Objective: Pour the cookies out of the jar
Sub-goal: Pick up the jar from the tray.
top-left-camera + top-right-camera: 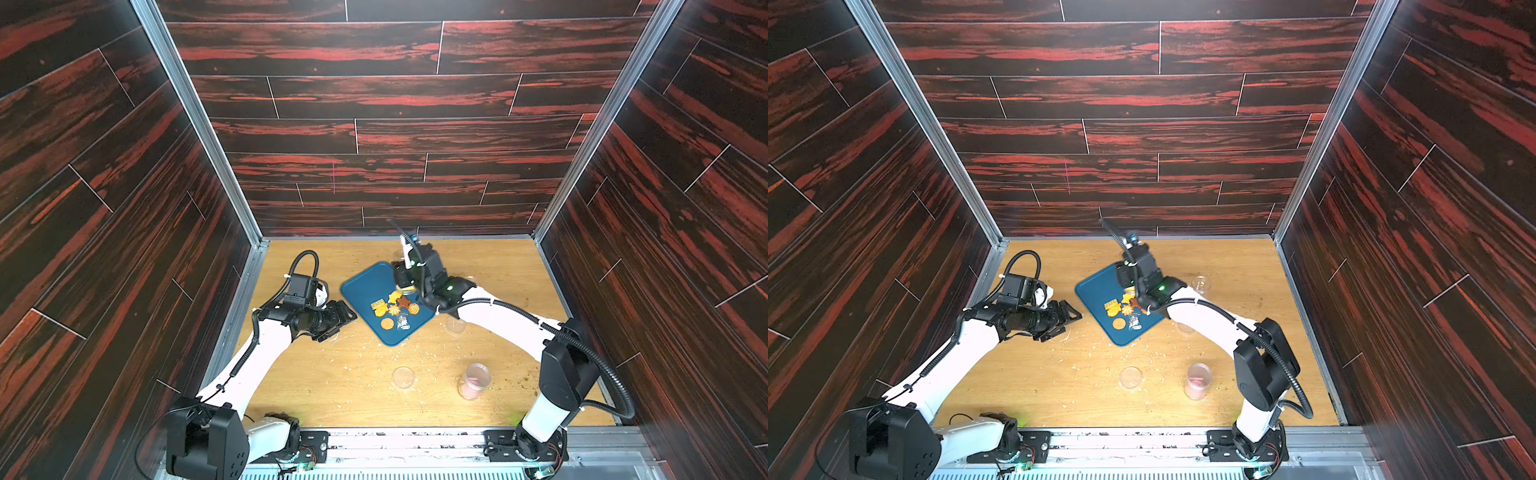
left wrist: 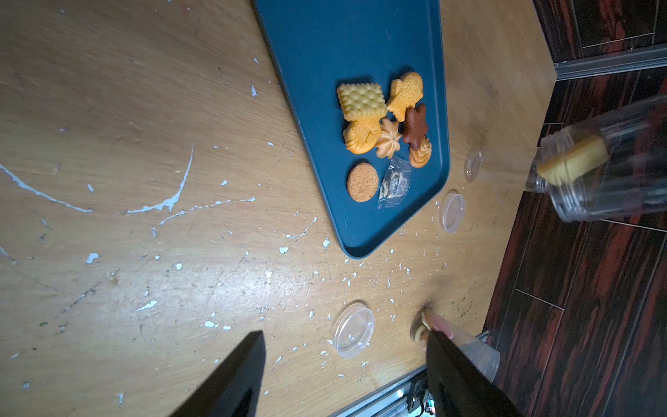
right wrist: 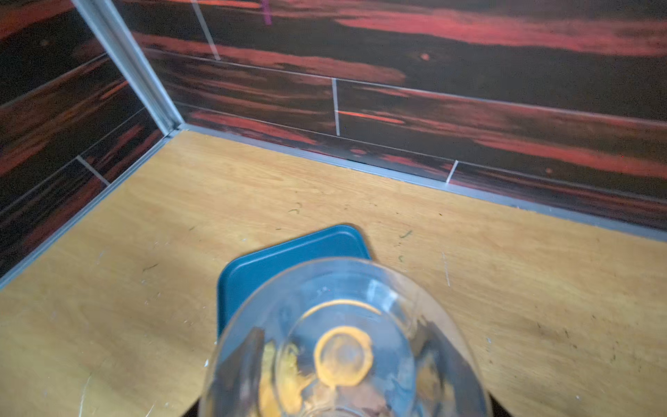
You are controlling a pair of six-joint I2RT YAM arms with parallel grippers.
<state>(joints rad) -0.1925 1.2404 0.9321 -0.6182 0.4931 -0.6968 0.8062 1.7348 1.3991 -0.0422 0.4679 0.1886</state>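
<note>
We have the right gripper [image 1: 404, 277] jaws pinching the jar [image 2: 613, 173], mouth down over the tray [image 1: 365, 282], at centre frame in both top views. Most cookies [image 1: 395, 309] lie on the tray just below it. Left gripper [image 1: 341, 326] jaws are spread and empty, left of the tray. We'd tip steeper and shake gently, keeping the mouth over the tray. The left wrist view shows a cracker [image 2: 574, 162] wedged in the neck. The right wrist view only blurs it through the jar's base.
</note>
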